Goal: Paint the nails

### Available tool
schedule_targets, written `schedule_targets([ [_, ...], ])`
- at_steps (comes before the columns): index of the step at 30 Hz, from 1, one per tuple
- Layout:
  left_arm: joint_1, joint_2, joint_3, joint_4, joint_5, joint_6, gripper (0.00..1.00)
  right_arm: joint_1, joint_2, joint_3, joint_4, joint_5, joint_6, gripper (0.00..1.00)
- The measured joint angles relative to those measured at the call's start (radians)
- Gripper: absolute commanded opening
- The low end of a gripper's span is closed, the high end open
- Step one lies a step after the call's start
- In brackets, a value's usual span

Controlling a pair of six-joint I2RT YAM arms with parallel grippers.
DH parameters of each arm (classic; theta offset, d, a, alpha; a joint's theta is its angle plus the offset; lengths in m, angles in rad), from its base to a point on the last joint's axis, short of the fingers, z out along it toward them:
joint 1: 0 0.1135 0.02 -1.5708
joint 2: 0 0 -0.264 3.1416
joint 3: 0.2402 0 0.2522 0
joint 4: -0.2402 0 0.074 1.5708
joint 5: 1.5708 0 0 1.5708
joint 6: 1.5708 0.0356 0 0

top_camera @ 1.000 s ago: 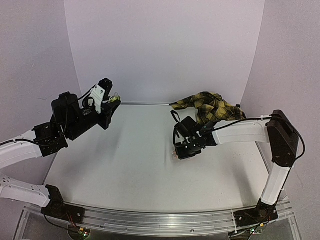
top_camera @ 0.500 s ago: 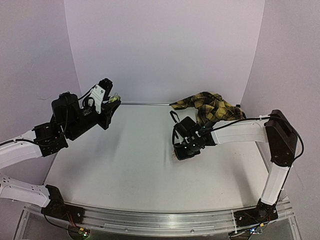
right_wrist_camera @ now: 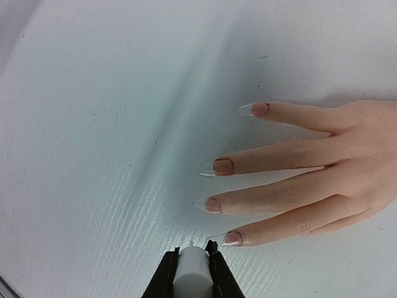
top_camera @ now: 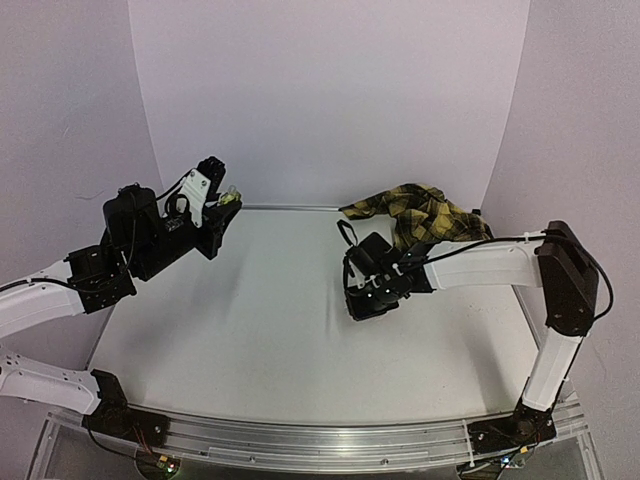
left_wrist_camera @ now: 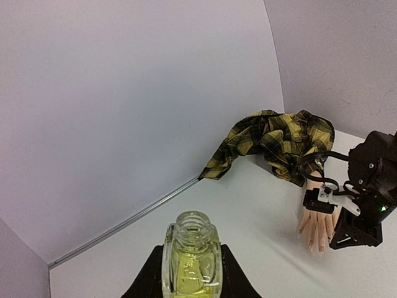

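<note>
1. Well left of the mannequin hand (left_wrist_camera: 317,220), the left pincer (left_wrist_camera: 191,268) is still clamping the open bottle (left_wrist_camera: 191,245).
2. The right pincer (right_wrist_camera: 192,264), gripping a white cap (right_wrist_camera: 192,282), is edging closer over that hand's nails (right_wrist_camera: 222,166), likely lining up a stroke.

Bare white table (top_camera: 250,330) runs open across the centre and lower half of the top view, a clear lane between the two arms. At centre right the right gripper (top_camera: 362,305), clamped on a white cap (right_wrist_camera: 191,276), crowds low over the mannequin hand (left_wrist_camera: 316,223); the plaid sleeve (top_camera: 420,215) heaps behind at upper right, near the back wall (top_camera: 330,100). The left gripper (top_camera: 220,205), clasping an open bottle (left_wrist_camera: 191,261), hangs raised at upper left, well apart.
</note>
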Motion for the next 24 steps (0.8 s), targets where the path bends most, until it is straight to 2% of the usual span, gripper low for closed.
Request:
schedule_targets([
  [24, 0.000, 0.000, 0.000, 0.000, 0.000, 0.000, 0.00, -0.025, -0.034, -0.006, -0.007, 0.051, 0.011, 0.00],
])
